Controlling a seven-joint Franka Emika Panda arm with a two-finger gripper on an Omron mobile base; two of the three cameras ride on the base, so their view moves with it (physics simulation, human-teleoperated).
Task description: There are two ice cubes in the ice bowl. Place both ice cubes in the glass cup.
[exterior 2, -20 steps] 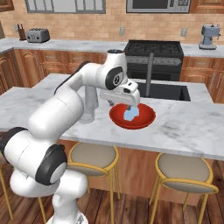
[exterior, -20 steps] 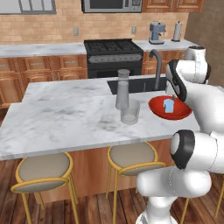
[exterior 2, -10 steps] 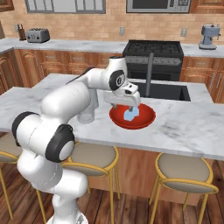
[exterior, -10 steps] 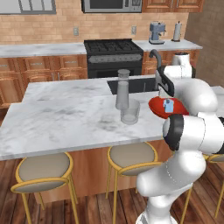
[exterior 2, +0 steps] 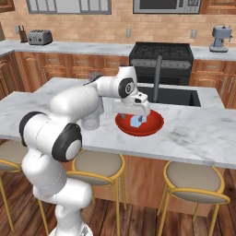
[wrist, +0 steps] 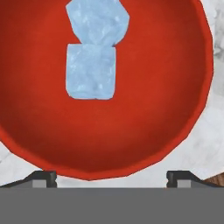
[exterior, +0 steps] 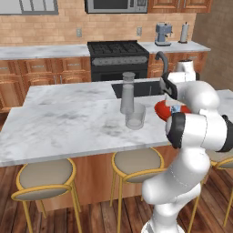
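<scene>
gripper hovers over the red ice bowl, fingers spread wide; two ice cubes touching inside.

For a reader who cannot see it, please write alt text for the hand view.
Two pale blue ice cubes lie touching each other inside the red ice bowl, seen from close above. The open gripper shows its two dark fingertips at the bowl's near rim, holding nothing, with white marble counter at the edges.
</scene>
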